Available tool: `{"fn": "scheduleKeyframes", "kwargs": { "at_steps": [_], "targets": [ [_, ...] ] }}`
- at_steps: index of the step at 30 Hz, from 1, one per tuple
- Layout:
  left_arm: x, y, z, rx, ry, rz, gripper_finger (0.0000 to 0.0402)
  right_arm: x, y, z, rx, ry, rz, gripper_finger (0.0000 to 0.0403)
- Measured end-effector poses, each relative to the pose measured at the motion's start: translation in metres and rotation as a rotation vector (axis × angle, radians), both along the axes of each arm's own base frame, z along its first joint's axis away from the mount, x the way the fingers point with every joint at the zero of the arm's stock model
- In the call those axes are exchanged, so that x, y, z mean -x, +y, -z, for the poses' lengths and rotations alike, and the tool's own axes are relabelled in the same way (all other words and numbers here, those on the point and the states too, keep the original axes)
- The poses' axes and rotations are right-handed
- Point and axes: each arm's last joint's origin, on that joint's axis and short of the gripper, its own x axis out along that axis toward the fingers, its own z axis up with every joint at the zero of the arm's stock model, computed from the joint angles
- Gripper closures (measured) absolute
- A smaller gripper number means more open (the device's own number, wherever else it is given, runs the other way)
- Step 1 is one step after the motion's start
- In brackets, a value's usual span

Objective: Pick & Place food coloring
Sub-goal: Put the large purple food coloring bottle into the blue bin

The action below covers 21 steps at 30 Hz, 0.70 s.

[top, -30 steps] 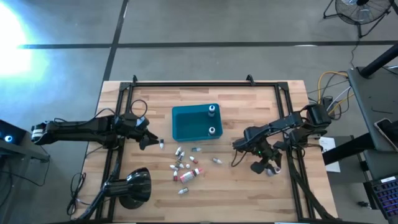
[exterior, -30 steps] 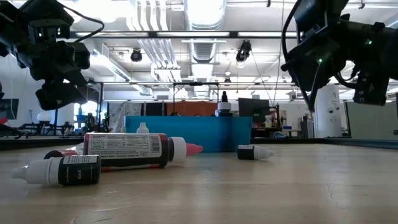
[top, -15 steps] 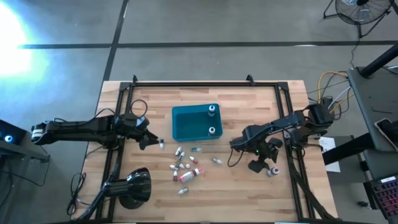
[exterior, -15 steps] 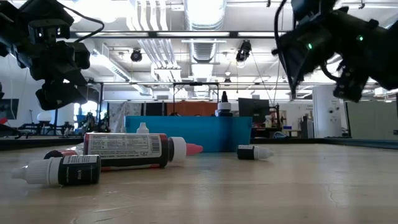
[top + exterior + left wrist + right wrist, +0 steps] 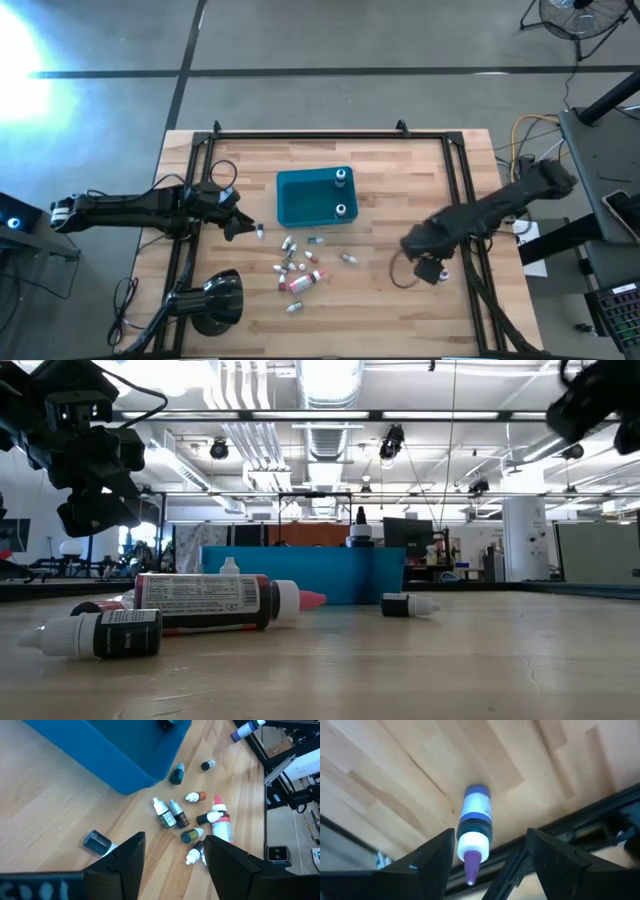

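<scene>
Several small food coloring bottles (image 5: 300, 266) lie loose on the wooden table in front of the teal bin (image 5: 300, 205). Two bottles (image 5: 341, 178) stand upright in the bin. One small bottle (image 5: 98, 842) lies close to my left gripper (image 5: 172, 865), which hovers open at the table's left. My right gripper (image 5: 497, 865) is open and points down near the right rail. A blue-labelled bottle with a purple tip (image 5: 476, 827) stands upright on the wood below it, between its two fingers and apart from them.
Black frame rails (image 5: 465, 200) run along the table's left, right and far sides. A black dome-shaped lamp (image 5: 215, 300) sits at the near left corner. Bare wood lies between the bottle cluster and the right rail.
My right arm has stretched out straighter and its gripper has shifted a little toward the table's far side, over the bottle by the rail. In the low view it has left the picture toward the upper right.
</scene>
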Motion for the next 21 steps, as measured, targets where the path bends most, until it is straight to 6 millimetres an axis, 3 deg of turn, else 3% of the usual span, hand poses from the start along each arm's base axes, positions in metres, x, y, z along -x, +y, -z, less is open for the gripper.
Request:
{"fn": "scheduleKeyframes", "kwargs": {
  "at_steps": [4,9,21],
  "targets": [
    [0.0,0.0,0.0,0.0,0.0,0.0,0.0224,0.021,0.019,-0.01,0.024,-0.074,-0.111,0.0161],
    [0.0,0.0,0.0,0.0,0.0,0.0,0.0224,0.034,0.038,-0.008,0.061,-0.091,-0.219,0.0161],
    [0.0,0.0,0.0,0.0,0.0,-0.001,0.0224,0.03,0.05,0.008,0.186,-0.087,-0.34,0.016]
  ]
}}
